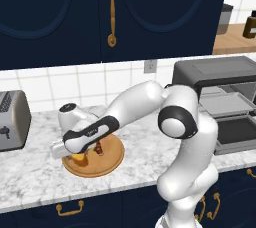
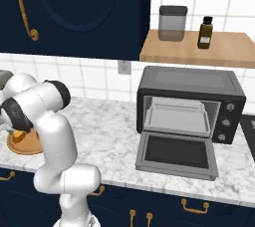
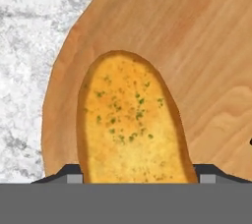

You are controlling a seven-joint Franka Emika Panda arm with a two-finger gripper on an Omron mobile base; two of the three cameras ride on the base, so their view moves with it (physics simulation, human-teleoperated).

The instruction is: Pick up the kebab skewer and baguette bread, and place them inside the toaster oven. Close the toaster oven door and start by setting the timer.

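At the far left of the left base view a silver toaster [image 1: 12,120] stands on the marble tabletop [image 1: 30,172]. Just right of it lies a round wooden plate [image 1: 107,164], near the front edge. The white arm [image 1: 135,107] rises at the lower right, bends at a dark elbow and reaches back left and down, so the gripper [image 1: 80,156] points at the plate's left part. There the bread [image 3: 130,125] lies flat on the plate: an oblong golden-yellow piece with a darker crust rim and small green flecks. In the hand view it runs lengthwise between the 2 dark finger tips [image 3: 69,175], which flank its near end on either side. The jaws stand apart about the bread; whether they already press its sides I cannot tell. Just right of the bread on the plate lies the skewer [image 1: 99,148], a short stick with dark red-brown chunks, partly hidden by the forearm. Well apart to the right stands the dark grey toaster oven [image 2: 191,102], its door [image 2: 177,155] dropped flat and open, a tray [image 2: 178,116] on the rack inside. Above it a wooden shelf [image 2: 224,52] carries a grey jar [image 2: 172,22] and a brown bottle [image 2: 204,33].
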